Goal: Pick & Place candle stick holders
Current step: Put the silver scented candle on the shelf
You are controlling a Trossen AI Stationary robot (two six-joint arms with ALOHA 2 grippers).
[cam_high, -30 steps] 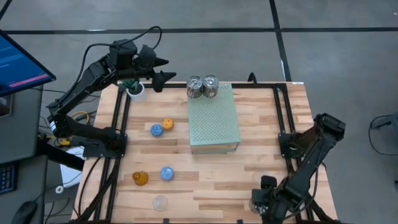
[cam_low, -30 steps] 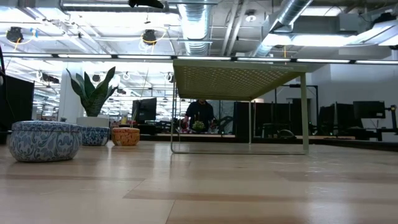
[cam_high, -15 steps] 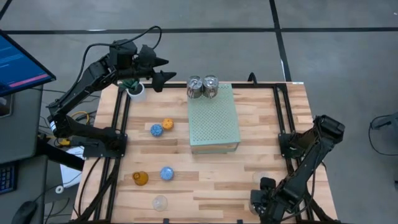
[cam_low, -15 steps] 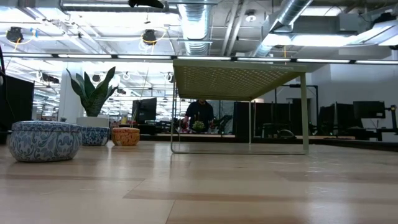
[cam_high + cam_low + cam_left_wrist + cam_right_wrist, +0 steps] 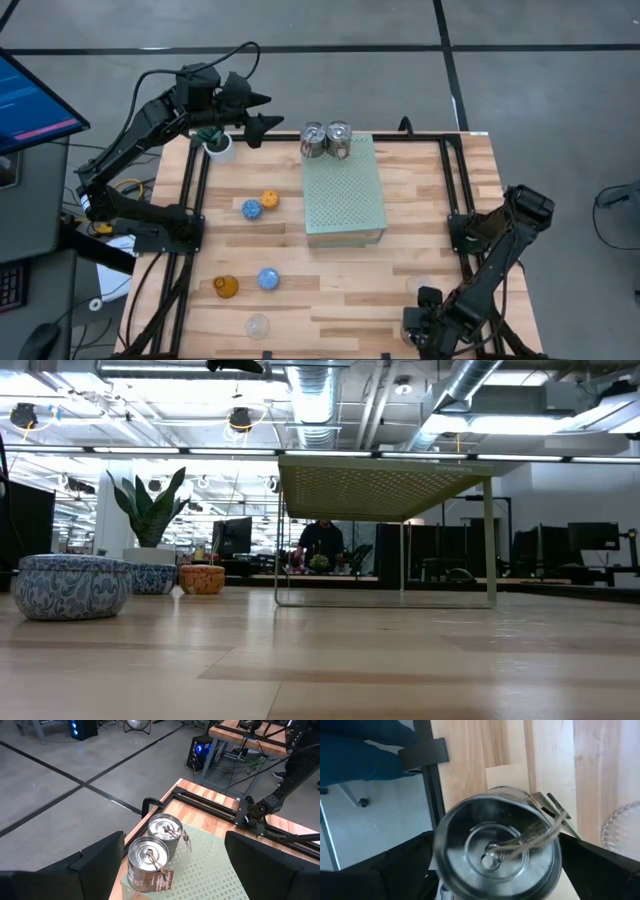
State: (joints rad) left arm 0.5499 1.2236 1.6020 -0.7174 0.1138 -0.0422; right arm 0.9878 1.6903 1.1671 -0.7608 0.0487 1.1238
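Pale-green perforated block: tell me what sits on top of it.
Two shiny silver metal cups stand together at the far end of the pale-green perforated block; nothing else on top. Underneath is hidden from above.

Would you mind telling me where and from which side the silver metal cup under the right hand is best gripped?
Probably across its round rim, from straight above. The silver metal cup stands upright at the table's near right corner, mouth up, and the open right hand straddles it. Keep clear of the twine tag hanging over one edge.
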